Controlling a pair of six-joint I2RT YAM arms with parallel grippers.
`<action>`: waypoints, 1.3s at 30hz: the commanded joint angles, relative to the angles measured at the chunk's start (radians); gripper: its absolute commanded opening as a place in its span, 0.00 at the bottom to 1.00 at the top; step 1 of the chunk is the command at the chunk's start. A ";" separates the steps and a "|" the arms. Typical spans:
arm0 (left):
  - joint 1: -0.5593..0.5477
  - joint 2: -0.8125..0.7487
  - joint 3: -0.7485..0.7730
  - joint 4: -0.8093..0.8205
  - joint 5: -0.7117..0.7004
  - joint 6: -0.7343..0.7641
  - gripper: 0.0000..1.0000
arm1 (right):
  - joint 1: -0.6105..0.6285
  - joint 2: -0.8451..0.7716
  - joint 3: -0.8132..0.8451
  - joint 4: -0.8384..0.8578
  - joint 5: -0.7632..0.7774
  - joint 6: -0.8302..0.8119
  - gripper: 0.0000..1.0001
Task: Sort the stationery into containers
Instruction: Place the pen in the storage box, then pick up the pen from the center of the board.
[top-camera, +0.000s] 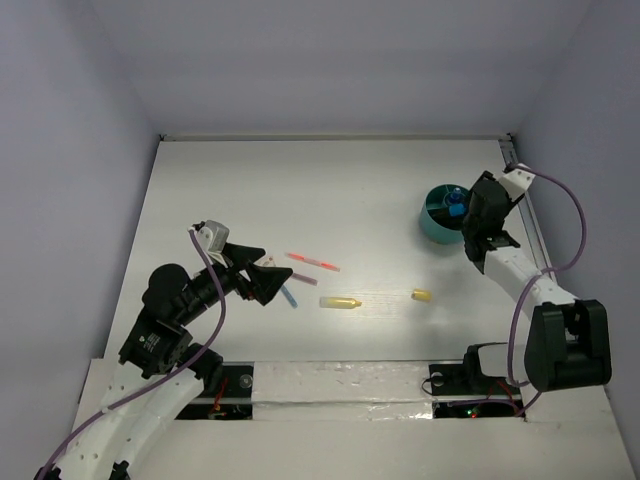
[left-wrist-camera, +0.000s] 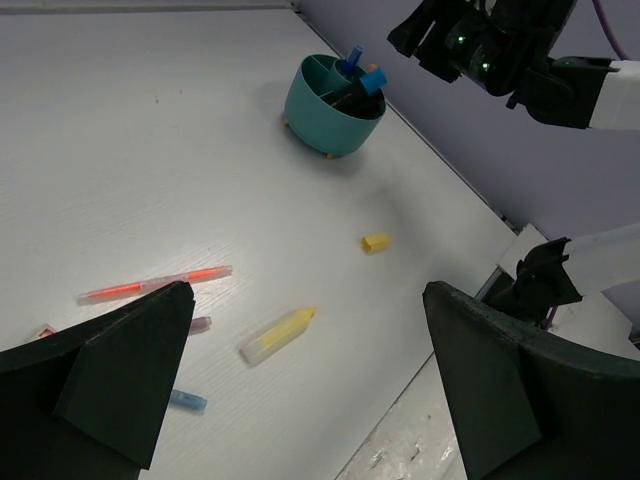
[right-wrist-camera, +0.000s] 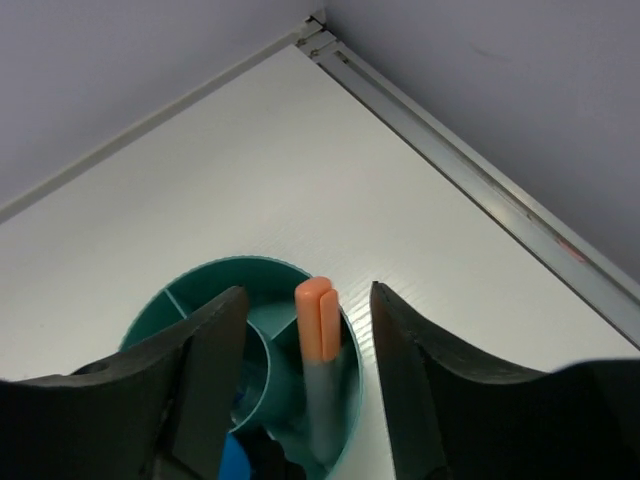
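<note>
The teal cup (top-camera: 432, 222) stands at the right of the table and holds a blue marker, an orange-capped marker (right-wrist-camera: 318, 322) and other dark pieces. My right gripper (top-camera: 463, 220) hangs over the cup, open; its fingers (right-wrist-camera: 205, 350) flank the orange-capped marker without touching it. My left gripper (top-camera: 275, 266) is open and empty above the loose stationery: a pink-red pen (left-wrist-camera: 155, 284), a yellow highlighter (left-wrist-camera: 278, 334), a yellow cap (left-wrist-camera: 375, 242), a purple piece (left-wrist-camera: 200, 324) and a blue piece (left-wrist-camera: 187, 401). The cup also shows in the left wrist view (left-wrist-camera: 320, 120).
A metal rail (right-wrist-camera: 480, 185) runs along the table's right edge close to the cup. Pale lavender walls enclose the far and side edges. A taped strip (top-camera: 340, 385) lies along the near edge between the arm bases.
</note>
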 joint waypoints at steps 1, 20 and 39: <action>-0.004 0.008 -0.001 0.035 -0.007 0.007 0.99 | -0.005 -0.071 0.076 -0.064 -0.032 0.018 0.61; 0.023 0.072 -0.007 0.046 0.004 0.001 0.94 | 0.534 -0.174 0.071 -0.593 -0.604 0.222 0.08; 0.032 0.218 -0.009 0.057 0.042 -0.012 0.80 | 0.860 0.219 0.044 -0.526 -0.873 0.230 0.10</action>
